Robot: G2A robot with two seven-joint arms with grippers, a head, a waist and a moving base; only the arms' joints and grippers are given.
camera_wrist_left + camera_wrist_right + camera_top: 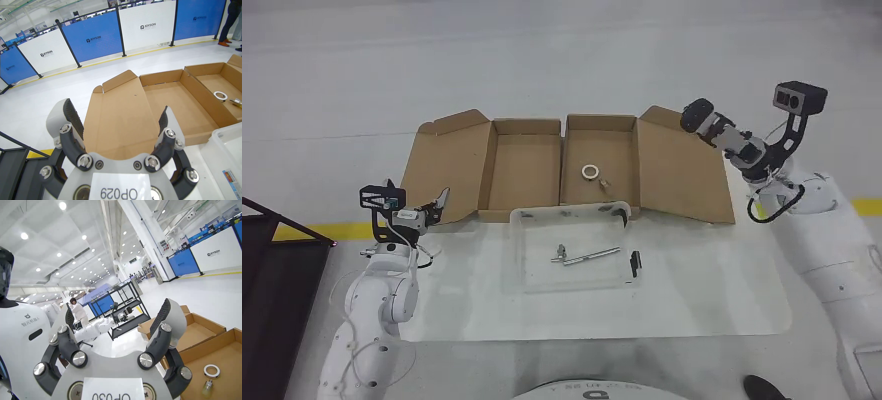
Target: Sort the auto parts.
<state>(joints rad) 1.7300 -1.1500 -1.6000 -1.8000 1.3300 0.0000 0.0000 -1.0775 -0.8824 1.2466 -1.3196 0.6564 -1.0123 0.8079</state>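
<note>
A clear plastic tray [527, 275] in the middle of the table holds a long metal rod [592, 256], a small metal piece [559, 252] and a small black part [635, 262]. Behind it stand two open cardboard boxes. The left box [527, 165] is empty; the right box [617, 150] holds a white ring [590, 172] and a small brass fitting [604, 183]. My left gripper [420, 200] hangs open and empty over the left box's flap [117, 106]. My right gripper [704, 118] is raised above the right box's far flap, open and empty [117, 308].
The boxes' flaps lie spread out flat to both sides [447, 165]. A white mat [722, 290] covers the table under the tray. A dark rack [272, 270] stands beside the table on the left. The ring [211, 371] and fitting [207, 386] lie close together.
</note>
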